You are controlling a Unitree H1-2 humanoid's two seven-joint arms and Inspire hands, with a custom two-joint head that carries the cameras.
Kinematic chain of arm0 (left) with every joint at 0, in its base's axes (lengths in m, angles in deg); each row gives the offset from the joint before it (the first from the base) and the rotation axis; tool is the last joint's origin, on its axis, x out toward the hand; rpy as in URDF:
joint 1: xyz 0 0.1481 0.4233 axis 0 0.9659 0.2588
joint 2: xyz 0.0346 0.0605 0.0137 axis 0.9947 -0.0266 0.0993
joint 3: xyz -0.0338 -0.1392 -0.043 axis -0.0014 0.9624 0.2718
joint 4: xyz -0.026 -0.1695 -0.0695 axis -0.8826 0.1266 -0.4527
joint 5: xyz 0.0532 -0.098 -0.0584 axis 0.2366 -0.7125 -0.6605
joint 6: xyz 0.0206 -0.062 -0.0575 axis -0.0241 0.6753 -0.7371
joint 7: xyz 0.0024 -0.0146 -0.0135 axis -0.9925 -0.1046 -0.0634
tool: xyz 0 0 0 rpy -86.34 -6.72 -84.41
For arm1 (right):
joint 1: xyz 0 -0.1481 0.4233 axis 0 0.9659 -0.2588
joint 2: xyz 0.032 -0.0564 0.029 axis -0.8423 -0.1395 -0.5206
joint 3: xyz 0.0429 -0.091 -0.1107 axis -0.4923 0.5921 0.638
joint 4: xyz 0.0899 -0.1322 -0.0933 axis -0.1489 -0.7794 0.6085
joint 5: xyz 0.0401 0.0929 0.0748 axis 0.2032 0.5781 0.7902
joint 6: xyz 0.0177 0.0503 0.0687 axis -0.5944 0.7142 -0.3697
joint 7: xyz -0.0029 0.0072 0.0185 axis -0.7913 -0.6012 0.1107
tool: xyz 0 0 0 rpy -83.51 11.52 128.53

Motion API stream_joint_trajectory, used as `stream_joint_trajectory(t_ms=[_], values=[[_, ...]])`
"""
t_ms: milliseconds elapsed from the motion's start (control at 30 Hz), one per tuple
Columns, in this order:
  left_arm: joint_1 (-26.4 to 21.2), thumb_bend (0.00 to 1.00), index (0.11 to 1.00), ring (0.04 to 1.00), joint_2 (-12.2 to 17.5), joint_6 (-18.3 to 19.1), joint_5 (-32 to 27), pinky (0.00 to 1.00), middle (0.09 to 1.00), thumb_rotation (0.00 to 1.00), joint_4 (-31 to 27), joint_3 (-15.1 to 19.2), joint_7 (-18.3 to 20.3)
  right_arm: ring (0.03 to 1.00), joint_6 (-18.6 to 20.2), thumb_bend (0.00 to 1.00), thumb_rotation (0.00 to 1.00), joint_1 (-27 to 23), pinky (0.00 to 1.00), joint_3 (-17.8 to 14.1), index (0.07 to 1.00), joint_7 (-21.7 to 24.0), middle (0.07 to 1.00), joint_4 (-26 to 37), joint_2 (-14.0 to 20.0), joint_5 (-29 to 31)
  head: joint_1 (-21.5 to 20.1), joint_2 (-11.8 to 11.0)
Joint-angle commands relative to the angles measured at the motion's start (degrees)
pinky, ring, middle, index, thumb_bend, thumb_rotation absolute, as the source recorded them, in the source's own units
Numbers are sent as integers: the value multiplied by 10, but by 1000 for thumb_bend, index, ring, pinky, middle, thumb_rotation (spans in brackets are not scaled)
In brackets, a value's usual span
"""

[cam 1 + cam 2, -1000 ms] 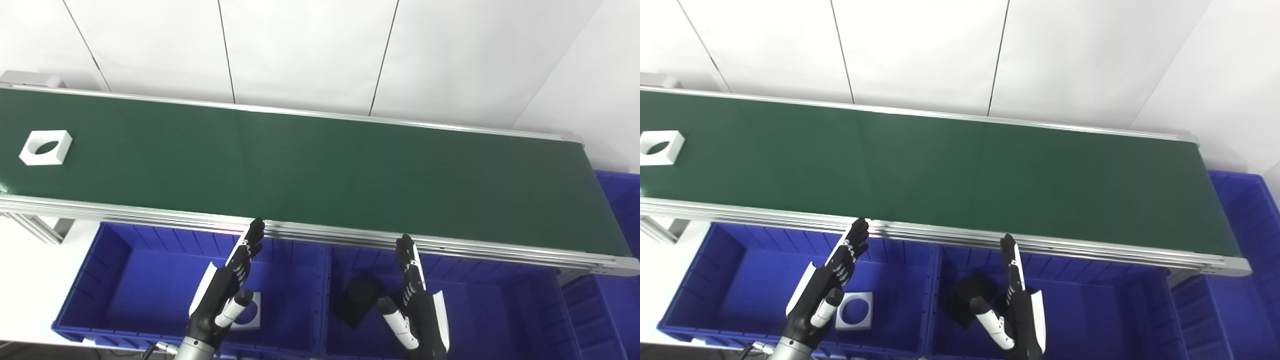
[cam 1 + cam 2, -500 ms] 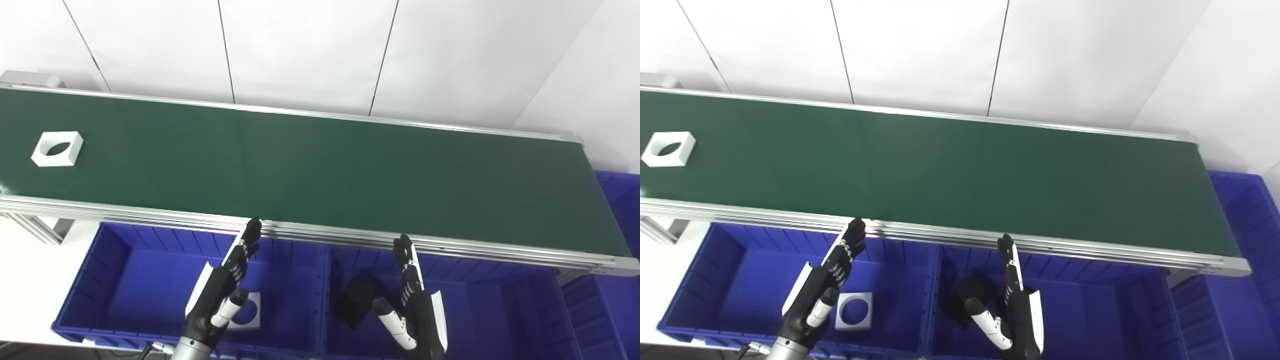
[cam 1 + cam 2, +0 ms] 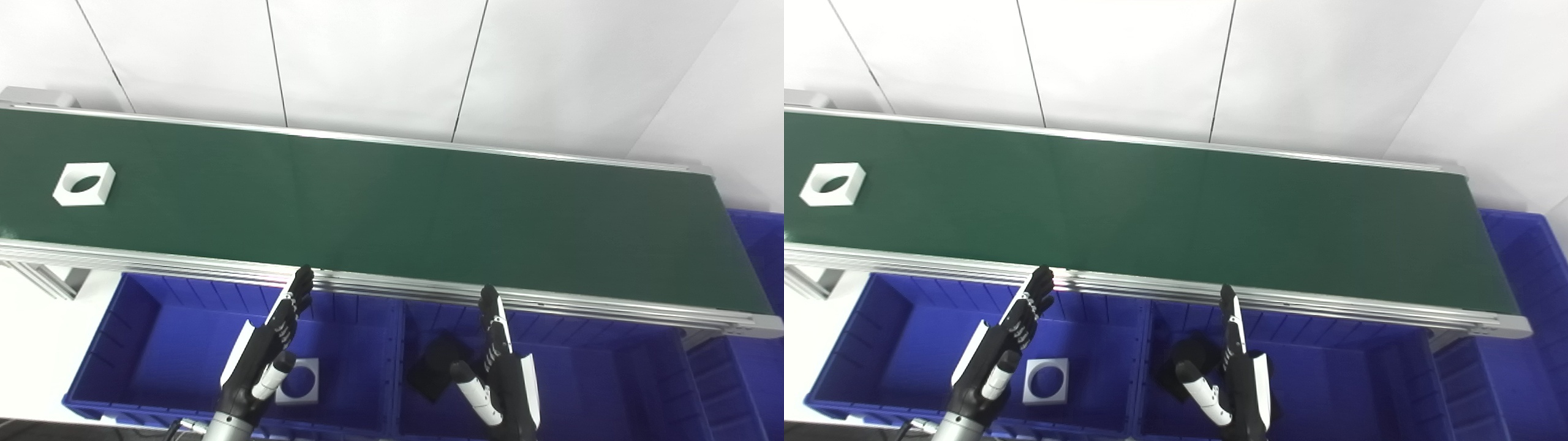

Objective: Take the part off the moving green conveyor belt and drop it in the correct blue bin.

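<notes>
The left hand [image 3: 263,352] hangs with its fingers straight and spread, holding nothing, its fingertips reaching up to the near aluminium rail [image 3: 398,286] of the conveyor. It hovers over the left blue bin [image 3: 122,343], where a white square part with a round hole [image 3: 297,381] lies flat on the bin floor just beside the thumb. The right hand [image 3: 505,373] is likewise open and empty, fingers extended upward toward the same rail, and it stands over the middle blue bin [image 3: 582,380], which holds a black block [image 3: 436,366] lying tilted on its floor just left of that hand. Beyond both hands runs the green conveyor belt [image 3: 392,208], stretching across the whole view. The task's part [image 3: 84,184] sits on the belt near its far left end, well apart from either hand: a white, flat, square block with a large round hole through its middle, the green of the belt showing through the hole. A further blue bin [image 3: 756,245] stands at the belt's right end, and white wall panels [image 3: 367,61] rise behind.
</notes>
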Motion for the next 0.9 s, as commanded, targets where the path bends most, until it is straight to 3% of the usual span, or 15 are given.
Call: stream_joint_trajectory(t_ms=[0,133,533,733,867], values=[[-8,900,1000,1000,4,-25,-8,1000,1000,939,-16,1,5,993,-29,796,766,-5,1000,-3,1000,-2,988,7,-9,-10,-2,-1],[-7,899,999,1000,0,-25,-8,1000,1000,929,-11,1,5,995,-29,798,755,-5,1000,-3,1000,4,994,4,-7,1,40,-11],[0,920,964,975,-16,-25,31,941,981,845,9,-31,-17,1000,-29,752,822,-5,1000,6,1000,-2,1000,-11,47,31,279,-97],[-11,902,933,952,-17,-25,34,904,957,766,27,-45,-34,1000,-29,734,882,-6,1000,0,1000,21,1000,-19,54,58,299,-121],[-15,922,916,929,-16,-25,42,873,939,723,36,-51,-51,1000,-29,663,902,-6,1000,-7,1000,33,1000,-26,48,65,300,-133]])
